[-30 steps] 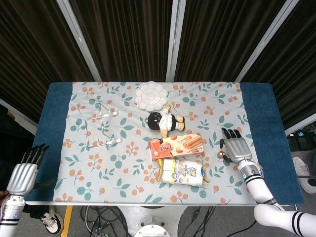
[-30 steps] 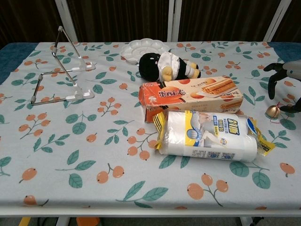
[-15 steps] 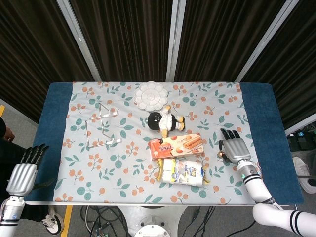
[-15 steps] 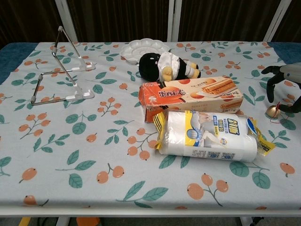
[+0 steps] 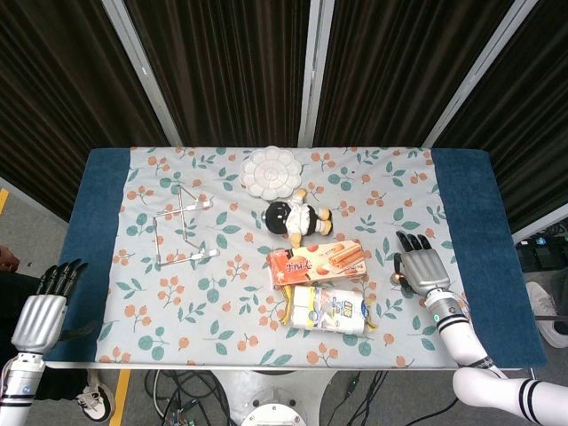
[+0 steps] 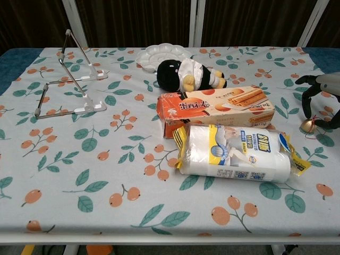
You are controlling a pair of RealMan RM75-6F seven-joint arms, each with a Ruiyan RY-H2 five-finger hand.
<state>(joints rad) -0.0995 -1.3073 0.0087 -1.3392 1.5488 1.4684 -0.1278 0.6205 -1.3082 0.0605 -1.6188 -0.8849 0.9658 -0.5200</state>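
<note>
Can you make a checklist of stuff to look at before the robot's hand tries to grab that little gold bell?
1. Bell in sight: ok. The small gold bell lies on the cloth, right of the wafer box.
2. Right hand near it: ok. Its fingers arch just over the bell.
3. Hand holding the bell: not ok. The fingers are apart and nothing is in them.
4. Fingers touching the bell: cannot tell. The hand runs off the picture's edge.
5. Room around the bell: ok. The wipes pack lies close by but apart from it.
6. Left hand out of the way: ok. It hangs past the table's far left edge, holding nothing.
</note>
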